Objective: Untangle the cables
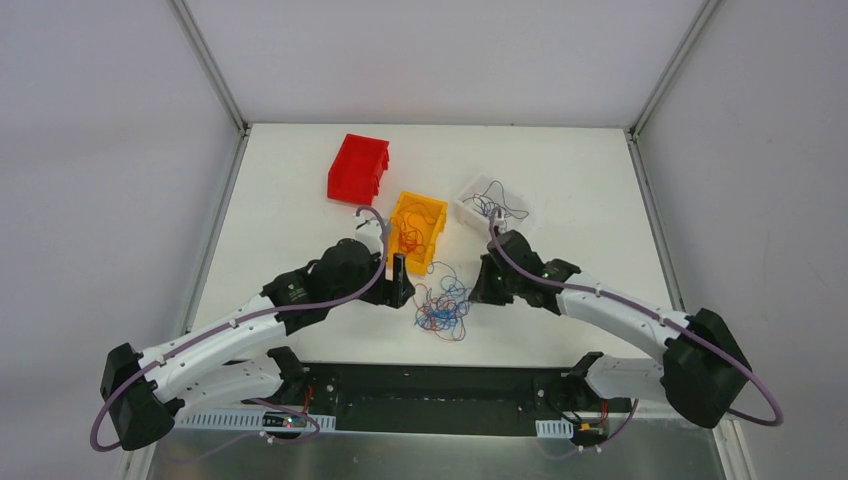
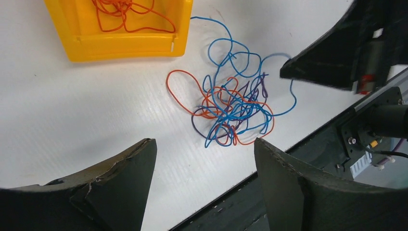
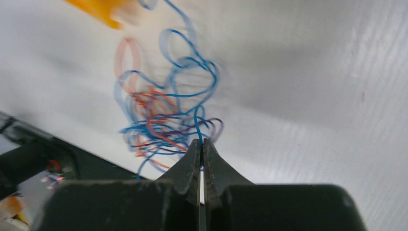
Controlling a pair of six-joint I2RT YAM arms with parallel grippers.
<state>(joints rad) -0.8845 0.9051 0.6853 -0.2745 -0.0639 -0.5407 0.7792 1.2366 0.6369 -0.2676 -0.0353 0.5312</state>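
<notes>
White table (image 1: 300,200) with a matte, faintly ribbed top, boxed in by pale grey walls. Metal frame posts run up from the far corners. Black base plate (image 1: 440,385) along the near edge, where both arms mount.

Cables (image 1: 442,305) lie as one loose tangle of blue, orange-red and dark purple wire on the table near the front edge, between the two grippers and just in front of the yellow bin (image 1: 441,222). That bin has orange wires inside. Red bin (image 1: 357,168) sits further back left. Clear bin (image 1: 466,203) is back right with dark and blue wires in it.

Left gripper (image 2: 204,149) is spread wide with nothing between the fingers, just left of the tangle. Right gripper (image 3: 201,144) is pinched closed on a blue cable (image 3: 196,126) at the tangle's right edge, low to the table. Right wrist view is motion-blurred.
</notes>
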